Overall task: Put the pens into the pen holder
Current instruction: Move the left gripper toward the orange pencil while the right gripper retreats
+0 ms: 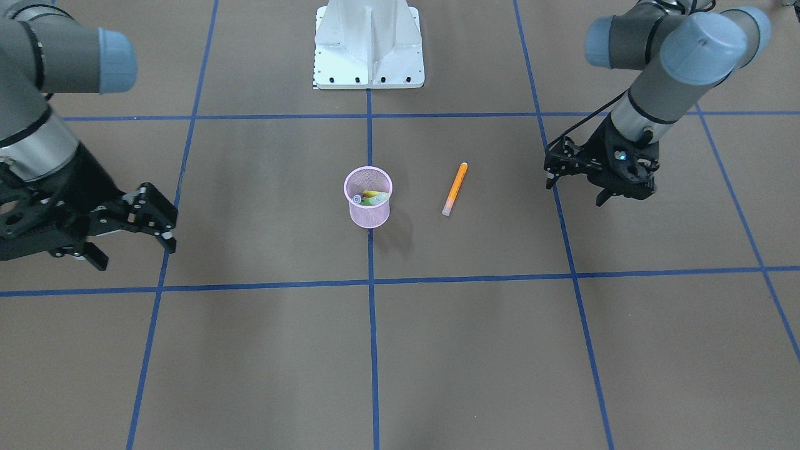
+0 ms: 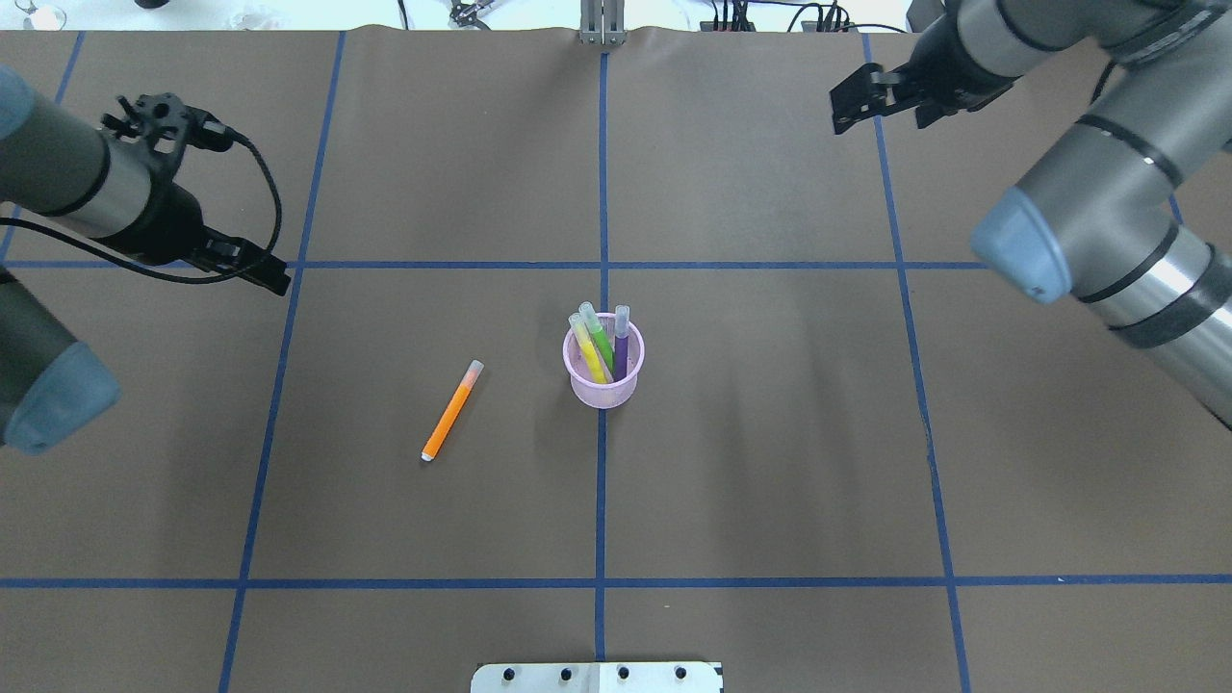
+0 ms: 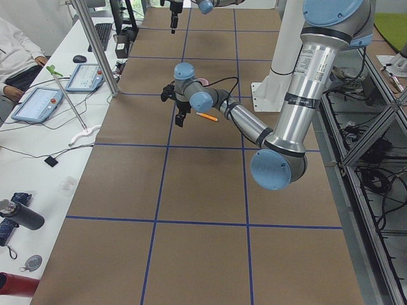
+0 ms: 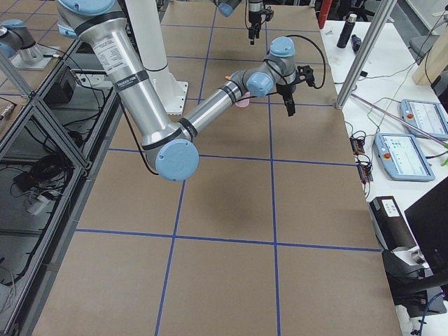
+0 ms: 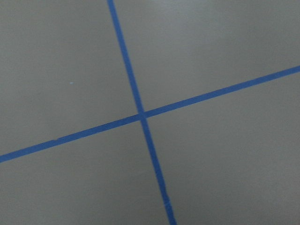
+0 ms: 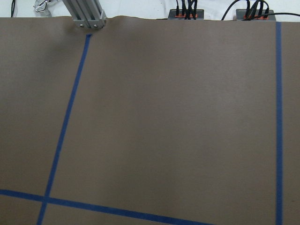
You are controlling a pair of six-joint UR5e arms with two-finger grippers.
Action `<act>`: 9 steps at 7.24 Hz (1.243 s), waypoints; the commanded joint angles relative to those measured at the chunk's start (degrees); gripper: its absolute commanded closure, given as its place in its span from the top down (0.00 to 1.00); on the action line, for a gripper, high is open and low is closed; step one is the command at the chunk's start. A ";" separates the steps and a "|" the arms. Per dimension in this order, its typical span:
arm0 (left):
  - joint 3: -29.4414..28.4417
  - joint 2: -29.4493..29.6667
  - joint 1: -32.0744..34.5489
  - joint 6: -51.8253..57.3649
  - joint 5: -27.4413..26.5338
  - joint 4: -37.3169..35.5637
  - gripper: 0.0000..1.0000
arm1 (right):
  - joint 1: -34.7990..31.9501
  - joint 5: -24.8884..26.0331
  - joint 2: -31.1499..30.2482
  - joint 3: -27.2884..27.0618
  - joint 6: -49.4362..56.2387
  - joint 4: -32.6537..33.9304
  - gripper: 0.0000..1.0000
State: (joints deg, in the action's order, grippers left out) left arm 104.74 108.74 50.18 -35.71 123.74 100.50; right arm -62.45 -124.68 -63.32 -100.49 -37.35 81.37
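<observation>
Pen left to collect: one, the orange pen [image 2: 450,411]. Flat on the table [image 2: 770,462], on the robot's left of the holder [image 2: 603,393], near it but not touching. Pale cap end toward the far edge, orange end toward the robot, slanted against the tape lines.

Holder upright on the centre line. Inside, leaning, caps up: yellow pen [image 2: 589,356], green pen [image 2: 602,339], purple pen [image 2: 621,348].

Handling, by judgement:
- Probably light and stiff, with a smooth round plastic barrel.
- Likely to roll if nudged from one side, and to slip if pinched near either end.
- Best taken across the barrel about mid-length, jaws square to the long axis, then tipped upright for the drop.
- Holder likely light too; solid wall easy to knock over, mouth partly taken up by three pens.

Left gripper [image 1: 575,190]: jaws apart, holding nothing. Hangs above the table, farther out on the left than the pen and closer to the far edge, well apart from it. Sits over a tape cross [image 5: 142,115]; only tape and table in the left wrist view, no pen.

Right gripper [image 1: 134,250]: jaws apart, holding nothing. Off on the other side of the holder, farther from the pen than the left one.
</observation>
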 commanded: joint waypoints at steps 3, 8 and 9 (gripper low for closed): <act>-9.17 6.29 -10.77 -12.51 -9.03 11.26 1.00 | -8.73 -7.32 -6.72 0.38 14.65 -0.07 1.00; -13.16 10.61 -15.36 -13.86 -14.05 11.65 0.65 | -9.71 -7.95 -7.96 0.29 16.52 -0.16 1.00; -13.16 10.70 -16.33 -15.52 -14.05 11.47 0.63 | -9.71 -7.95 -7.96 0.29 16.52 -0.16 1.00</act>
State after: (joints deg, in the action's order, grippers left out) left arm 91.58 119.27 34.96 -49.91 109.80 112.10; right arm -72.14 -132.62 -71.24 -100.19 -20.85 81.20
